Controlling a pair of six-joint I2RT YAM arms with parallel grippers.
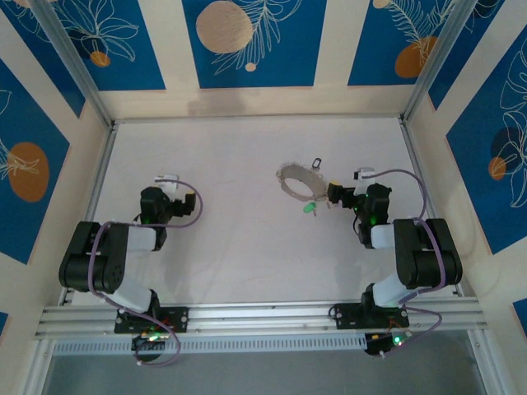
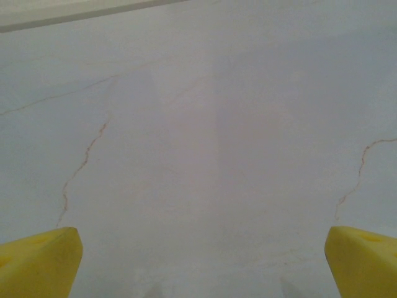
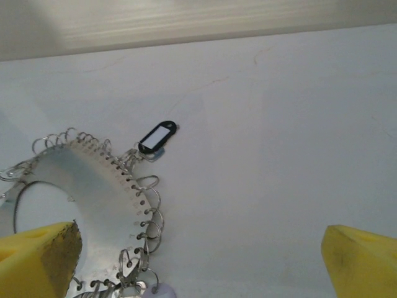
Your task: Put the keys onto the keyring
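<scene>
The keyring (image 1: 298, 182) is a flat silvery ring-shaped plate with several small wire rings along its rim, lying right of the table's middle. In the right wrist view the keyring (image 3: 93, 192) is at the lower left. A key with a black, white-labelled tag (image 3: 158, 136) hangs off its far rim, and the same key (image 1: 315, 164) shows from above. A lilac tag (image 3: 162, 292) peeks in at the bottom edge. A green tag (image 1: 310, 208) lies at the ring's near side. My right gripper (image 3: 201, 261) stands open just right of the ring, holding nothing. My left gripper (image 2: 201, 261) is open over bare table, far to the left.
The white table surface (image 1: 239, 247) has fine cracks. Raised walls with metal rails (image 1: 99, 177) border the left, back and right sides. The left arm (image 1: 156, 210) sits folded near the left rail, the right arm (image 1: 387, 230) near the right one.
</scene>
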